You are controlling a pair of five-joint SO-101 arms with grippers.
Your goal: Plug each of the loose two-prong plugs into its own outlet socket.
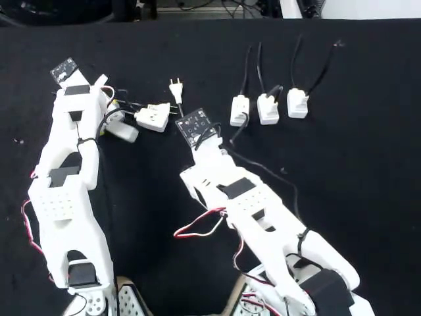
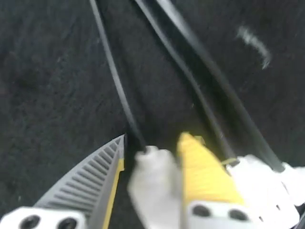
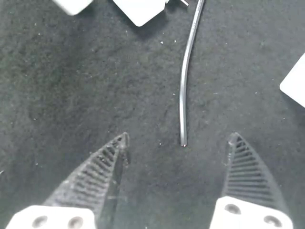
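My left gripper (image 2: pixel 152 143) is closing on a white plug (image 2: pixel 151 183), whose black cable (image 2: pixel 114 76) runs away over the cloth. From above, that gripper (image 1: pixel 117 120) closes on the plug (image 1: pixel 125 131) just left of a loose white outlet socket (image 1: pixel 152 117). A loose two-prong plug (image 1: pixel 175 87) with a short cable lies beyond that socket. Three white sockets (image 1: pixel 268 108) with black cables stand in a row at the back right. My right gripper (image 3: pixel 179 139) hangs open over bare cloth, nothing between its fingers, with a short black cable end (image 3: pixel 186 95) just ahead.
The table is covered in black cloth (image 1: pixel 355 184). White blocks (image 3: pixel 140 9) show at the far edge of the right wrist view, and another white block (image 3: pixel 295 83) at its side. The right arm's wrist board (image 1: pixel 195 126) sits between the loose socket and the row.
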